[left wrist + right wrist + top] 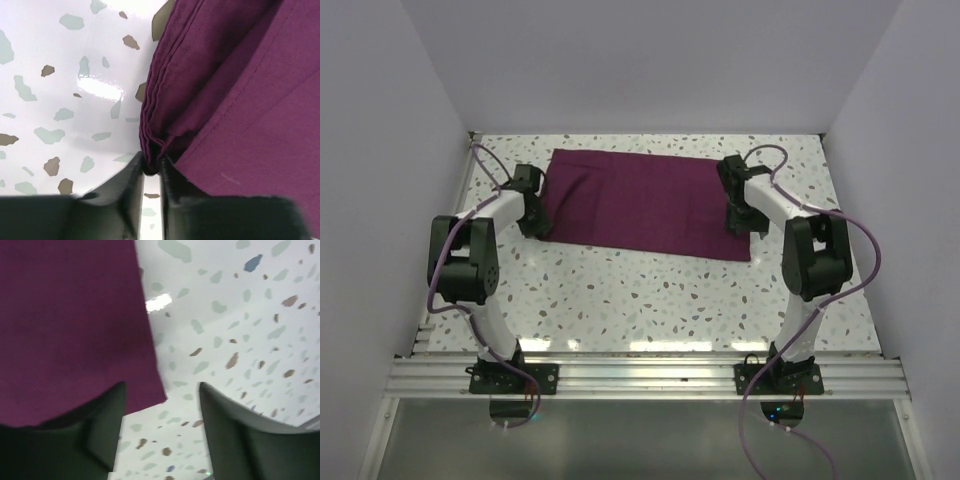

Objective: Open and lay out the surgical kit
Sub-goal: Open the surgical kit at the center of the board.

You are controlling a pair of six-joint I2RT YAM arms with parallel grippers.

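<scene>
The surgical kit shows as a dark purple cloth wrap (645, 205), lying flat across the far half of the speckled table. No tray or instruments show. My left gripper (534, 222) is at the wrap's left edge, shut on a bunch of folded cloth layers (152, 150) pinched between its black fingers (131, 180). My right gripper (741, 222) hovers over the wrap's near right corner (155, 395), open, with nothing between its fingers; the corner lies flat on the table just beside the left finger (107, 415).
White walls enclose the table on three sides. Purple cables (865, 250) loop from both arms. An aluminium rail (640, 375) runs along the near edge, holding the arm bases.
</scene>
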